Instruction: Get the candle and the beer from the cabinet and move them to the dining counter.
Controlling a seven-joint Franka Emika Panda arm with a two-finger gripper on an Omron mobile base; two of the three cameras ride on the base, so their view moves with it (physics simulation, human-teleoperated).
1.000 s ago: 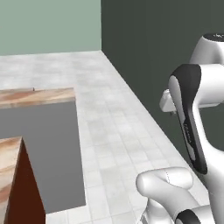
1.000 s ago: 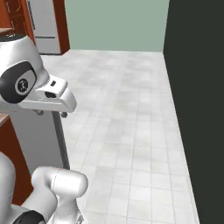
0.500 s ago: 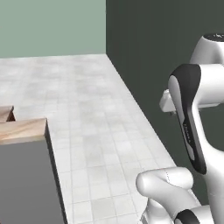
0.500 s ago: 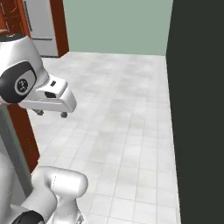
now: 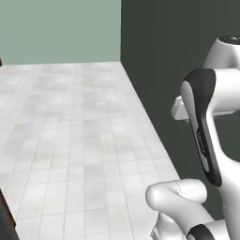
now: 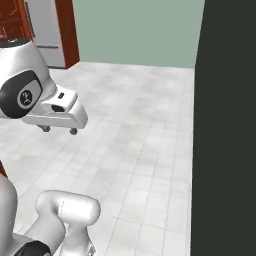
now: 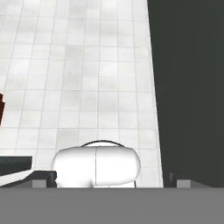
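Observation:
My gripper [image 6: 60, 130] hangs open over the pale tiled floor, and nothing is between its two short fingers. In the hand view its dark fingertips [image 7: 44, 178] stand wide apart at the bottom, with floor tiles and a dark wall ahead. The candle, the beer and the cabinet are out of view. A thin grey and red-brown corner of the dining counter [image 5: 4, 219] remains at the lower left edge of the left base view.
A tall dark wall [image 5: 178, 51] runs along the right, close to the arm. A pale green wall [image 6: 135, 30] closes the far end. At the far left stands a grey fridge-like panel [image 6: 45, 30] in a red-brown wooden frame [image 6: 67, 30]. Open tiled floor [image 6: 135, 130] lies ahead.
The base has moved forward. The dining counter has slid almost out of the left base view. The gripper stays open and empty.

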